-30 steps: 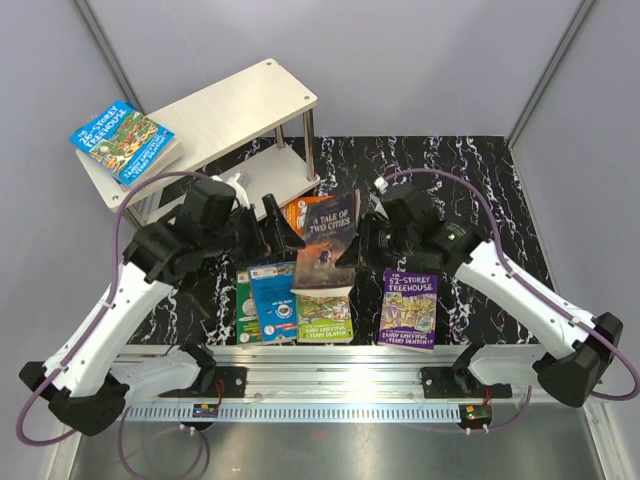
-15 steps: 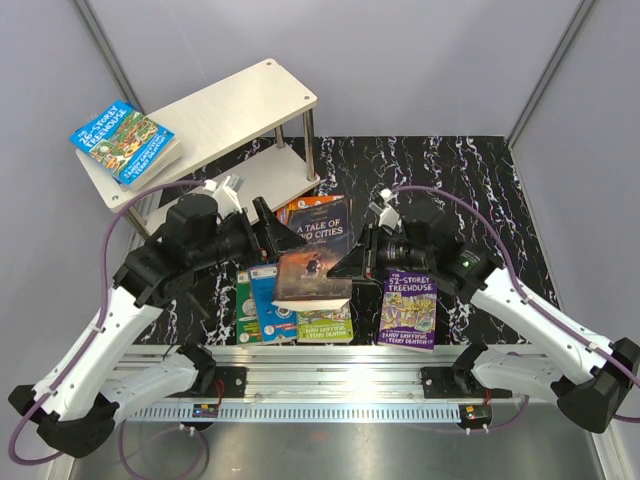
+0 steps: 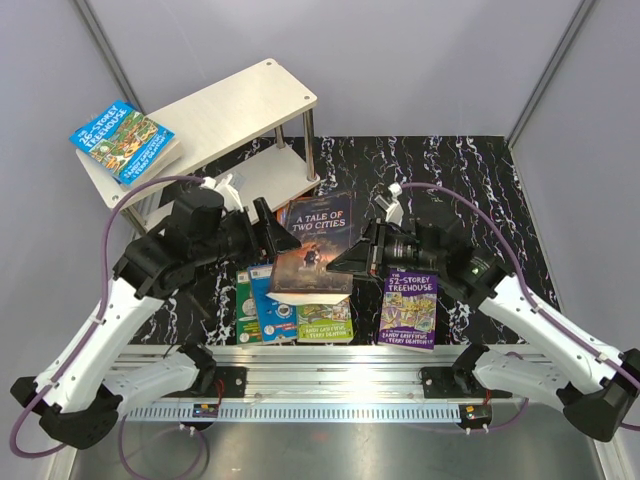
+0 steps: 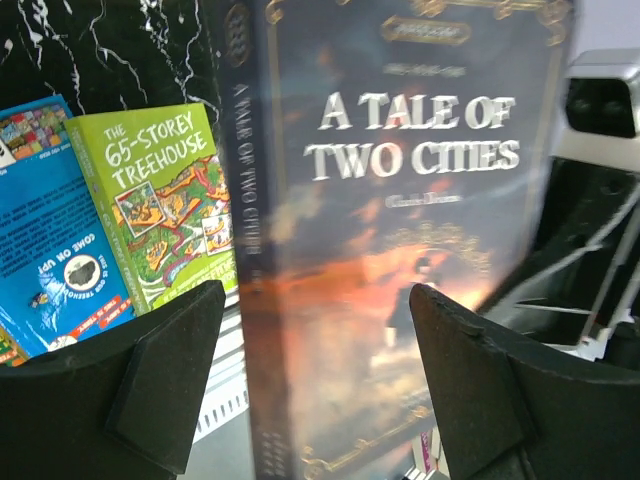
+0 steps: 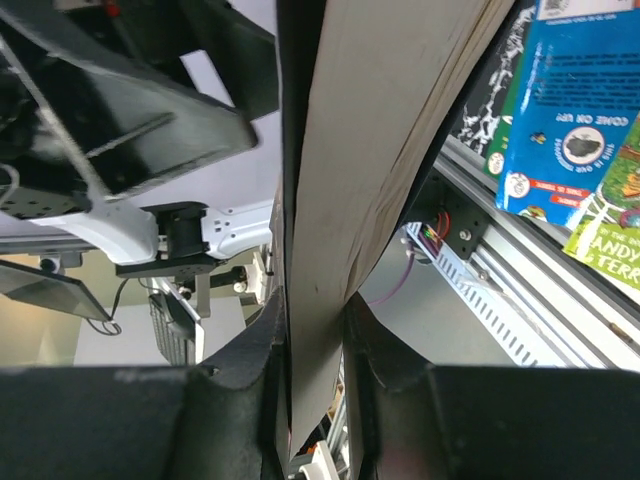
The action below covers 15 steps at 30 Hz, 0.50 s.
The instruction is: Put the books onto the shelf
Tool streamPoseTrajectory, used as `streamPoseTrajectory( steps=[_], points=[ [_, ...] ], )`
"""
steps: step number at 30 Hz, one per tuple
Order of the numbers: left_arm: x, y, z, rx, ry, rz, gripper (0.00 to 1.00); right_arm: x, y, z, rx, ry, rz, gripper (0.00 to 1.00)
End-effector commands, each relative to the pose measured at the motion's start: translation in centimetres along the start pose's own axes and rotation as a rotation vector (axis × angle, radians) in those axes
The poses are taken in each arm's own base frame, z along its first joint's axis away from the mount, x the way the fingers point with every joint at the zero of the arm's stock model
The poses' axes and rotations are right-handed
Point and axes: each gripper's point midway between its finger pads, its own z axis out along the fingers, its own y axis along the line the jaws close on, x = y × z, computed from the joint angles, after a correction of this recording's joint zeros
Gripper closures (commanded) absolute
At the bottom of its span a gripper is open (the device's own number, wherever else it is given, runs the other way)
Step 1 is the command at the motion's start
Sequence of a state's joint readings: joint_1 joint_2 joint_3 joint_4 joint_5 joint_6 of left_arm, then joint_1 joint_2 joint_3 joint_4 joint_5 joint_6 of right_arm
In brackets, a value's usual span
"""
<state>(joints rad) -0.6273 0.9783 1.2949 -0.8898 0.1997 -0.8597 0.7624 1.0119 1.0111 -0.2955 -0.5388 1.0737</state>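
The dark book "A Tale of Two Cities" [image 3: 315, 243] is held tilted above the table, cover up. My right gripper [image 3: 347, 260] is shut on its right page edge, and the fingers [image 5: 258, 370] pinch the pages in the right wrist view. At the spine side, my left gripper [image 3: 277, 235] stands open. In the left wrist view the book [image 4: 400, 200] fills the gap between its fingers [image 4: 165, 380], and no touch shows. The pale two-tier shelf [image 3: 250, 100] stands at the back left, with a blue book [image 3: 122, 140] on its left end.
On the black marble table [image 3: 470, 180] lie a green and a blue book [image 3: 265, 302], a green book [image 3: 325, 322] under the raised one, and a purple book [image 3: 408, 308]. The aluminium rail [image 3: 330, 365] runs along the near edge. Grey walls close in both sides.
The right gripper has lifted the dark book off the pile and swung it toward the left gripper. The left gripper's jaws have narrowed around the book's spine side.
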Motion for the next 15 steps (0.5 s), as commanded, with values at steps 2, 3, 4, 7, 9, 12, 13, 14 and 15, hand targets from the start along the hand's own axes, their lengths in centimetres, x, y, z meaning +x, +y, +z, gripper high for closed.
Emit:
streamPoseTrajectory(
  steps=[2, 3, 4, 7, 9, 12, 13, 14, 15],
  points=[
    [0.2, 0.6, 0.3, -0.002, -0.010, 0.008, 0.19, -1.2, 7.7, -2.5, -0.283, -0.089, -0.138, 1.00],
    [0.3, 0.3, 0.2, 0.010, -0.012, 0.008, 0.19, -1.1, 7.4, -2.5, -0.285, -0.091, -0.132, 1.00],
    [0.2, 0.2, 0.2, 0.019, -0.016, 0.010, 0.19, -1.0, 7.3, -2.5, -0.286, -0.092, -0.123, 1.00],
    [0.0, -1.6, 0.1, 0.104, -0.006, 0.022, 0.25, -1.1, 7.4, -2.7, -0.326, -0.115, -0.101, 1.00],
    [-0.5, -3.0, 0.3, 0.171, -0.020, 0.006, 0.43, -0.9, 7.0, -2.5, -0.352, -0.112, -0.075, 1.00],
    [-1.4, -5.2, -0.5, 0.265, -0.061, -0.006, 0.71, -0.7, 6.1, -2.2, -0.363, -0.109, -0.038, 1.00],
    [-1.4, -5.9, -0.8, 0.296, -0.056, -0.002, 0.74, -0.7, 6.0, -2.3, -0.369, -0.117, -0.031, 1.00],
    [-1.7, -6.6, -1.1, 0.328, -0.062, 0.001, 0.78, -0.9, 6.1, -2.4, -0.380, -0.135, -0.021, 1.00],
    [-1.7, -7.0, -1.0, 0.342, -0.052, 0.004, 0.79, -0.9, 5.7, -2.4, -0.378, -0.142, -0.011, 1.00]
  ],
)
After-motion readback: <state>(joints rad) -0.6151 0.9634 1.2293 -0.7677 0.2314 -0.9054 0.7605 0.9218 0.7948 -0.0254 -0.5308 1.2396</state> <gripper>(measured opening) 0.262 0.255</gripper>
